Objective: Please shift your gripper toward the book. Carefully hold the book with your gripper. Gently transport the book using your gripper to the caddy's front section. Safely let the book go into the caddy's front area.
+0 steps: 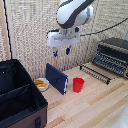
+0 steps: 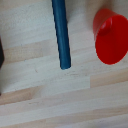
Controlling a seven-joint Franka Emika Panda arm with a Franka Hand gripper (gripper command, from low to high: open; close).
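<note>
Book (image 1: 56, 78) first: in the exterior view you see it standing upright on its long edge near the middle of the wooden table (image 1: 100, 107), with nothing visibly propping it, its broad navy face turned toward the camera. That pose leaves its thin top edge free, which is likely why the gripper (image 1: 61, 51) hangs straight above it, well clear, fingers pointing down with a gap between them and nothing held. Just beside the book stands the red cup (image 1: 78, 84), apart from it, and on the other side a small bowl (image 1: 41, 84) lies nearly touching. The caddy (image 1: 20, 95) fills the table's near corner at the exterior view's left, open-topped with dividers showing, so a straight drop in should work. A toaster oven (image 1: 114, 56) sits at the far edge on the exterior view's right.

In the wrist view you look straight down on the book (image 2: 61, 32), which appears as a narrow blue strip, confirming it stands on edge. The red cup (image 2: 111, 39) is close by, so you will want to descend squarely to avoid clipping it. No fingertips show in this picture.
</note>
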